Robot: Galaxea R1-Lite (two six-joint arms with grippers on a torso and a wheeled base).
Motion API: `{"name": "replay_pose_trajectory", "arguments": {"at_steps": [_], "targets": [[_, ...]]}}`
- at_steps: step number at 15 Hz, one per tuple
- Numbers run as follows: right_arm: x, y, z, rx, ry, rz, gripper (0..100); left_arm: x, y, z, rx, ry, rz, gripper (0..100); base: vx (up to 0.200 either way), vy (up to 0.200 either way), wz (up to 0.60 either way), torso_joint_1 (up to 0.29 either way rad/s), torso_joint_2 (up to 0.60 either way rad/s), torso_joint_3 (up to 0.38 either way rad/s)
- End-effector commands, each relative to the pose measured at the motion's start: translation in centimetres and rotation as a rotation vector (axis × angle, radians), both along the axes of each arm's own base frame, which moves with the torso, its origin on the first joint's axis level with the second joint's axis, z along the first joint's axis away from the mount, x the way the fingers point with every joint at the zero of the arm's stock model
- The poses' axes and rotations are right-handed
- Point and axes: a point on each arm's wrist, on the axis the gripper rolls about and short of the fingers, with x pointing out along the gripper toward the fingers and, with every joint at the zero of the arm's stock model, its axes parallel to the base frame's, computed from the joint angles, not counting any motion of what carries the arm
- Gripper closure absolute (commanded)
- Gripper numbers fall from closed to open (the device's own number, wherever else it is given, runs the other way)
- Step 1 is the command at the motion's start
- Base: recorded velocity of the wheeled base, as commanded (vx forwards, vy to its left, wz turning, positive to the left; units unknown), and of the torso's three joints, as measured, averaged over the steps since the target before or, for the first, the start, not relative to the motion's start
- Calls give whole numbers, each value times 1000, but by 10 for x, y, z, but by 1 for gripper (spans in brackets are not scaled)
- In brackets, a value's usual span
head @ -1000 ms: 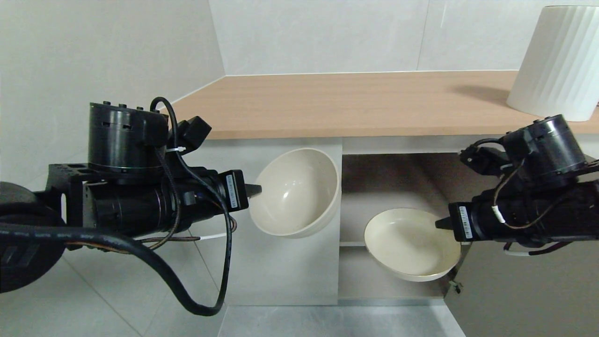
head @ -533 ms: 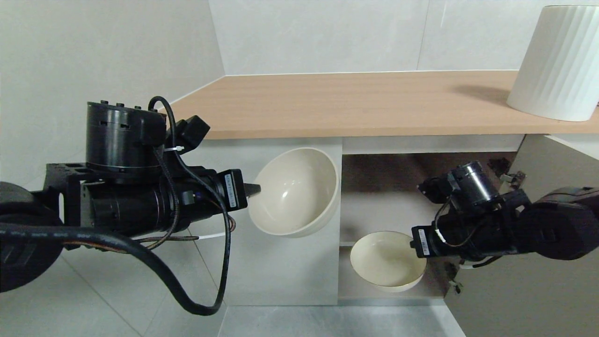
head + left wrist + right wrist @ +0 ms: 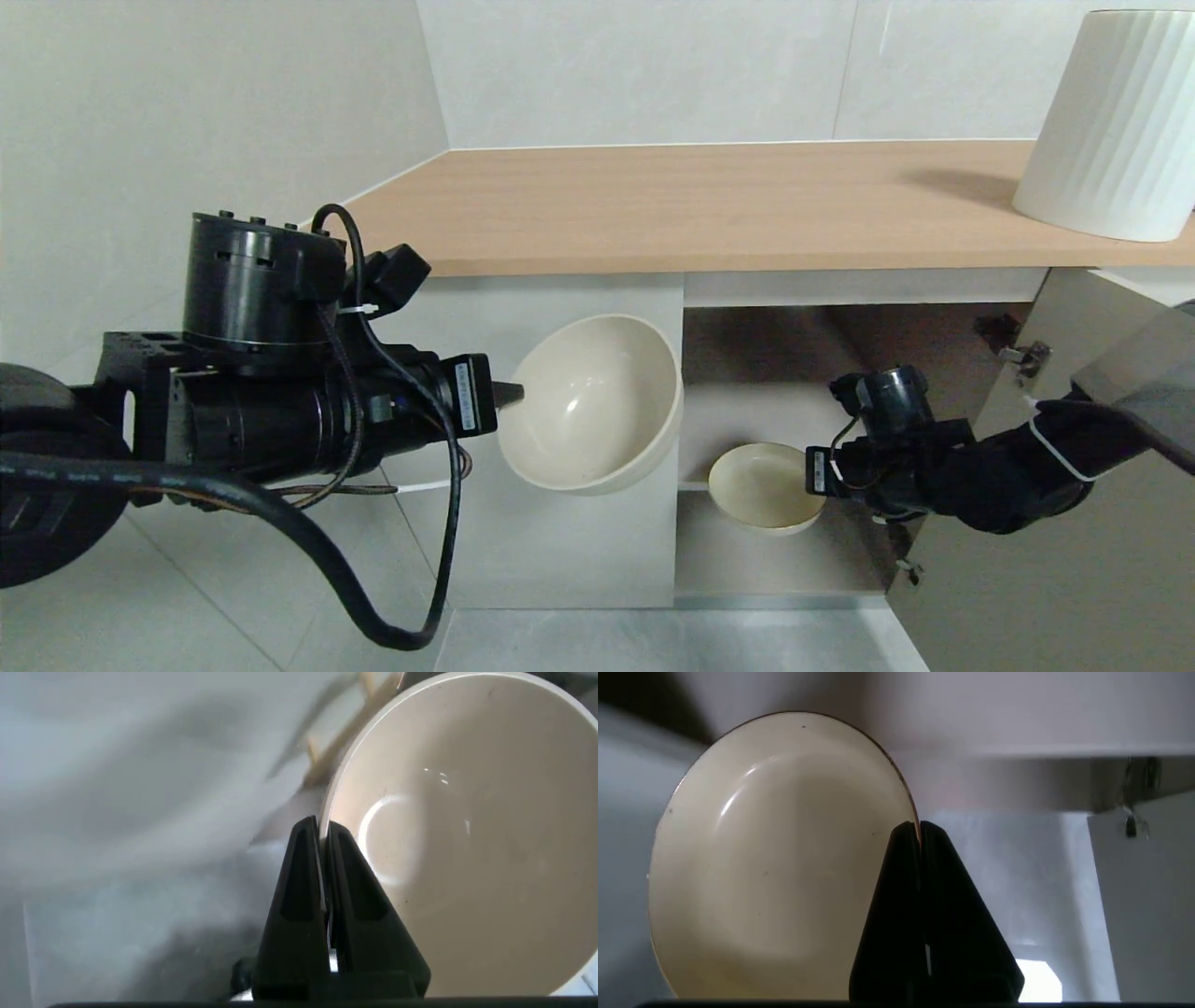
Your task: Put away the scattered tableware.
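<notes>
Soft even light on countertop (image 3: 709, 205); deep shadow inside cabinet (image 3: 794, 355)

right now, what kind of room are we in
Likely a kitchen: a wooden countertop against tiled walls, an open cabinet under it, and two cream bowls held at it.

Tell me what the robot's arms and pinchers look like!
Both arms are black, with round drum-shaped joints. The left gripper and right gripper each have two flat black fingers tapering to a tip. A thick black cable loops under the left arm, white ties hold wires, and a white label sits by each wrist.
</notes>
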Motion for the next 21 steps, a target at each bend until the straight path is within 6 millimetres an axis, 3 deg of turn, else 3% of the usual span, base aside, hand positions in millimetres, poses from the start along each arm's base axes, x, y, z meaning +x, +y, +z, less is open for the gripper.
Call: {"name": "replay_pose_trajectory", "arguments": {"at_steps": [1,8,14,21], "targets": [[9,-8,-20,-10,29,-29,100,0,-5,-11,68,35,-38,100,0,0,0,0,0,0],[32,-21,-38,-9,-87,-126,100,-6,-19,-34,182,114,-124,100,0,0,0,0,0,0],[53,-26,-56,-28,-99,-220,100,-6,-19,-34,184,115,-126,100,0,0,0,0,0,0],[72,-27,-62,3,-131,-286,100,-6,-19,-34,184,114,-126,100,0,0,0,0,0,0]]}}
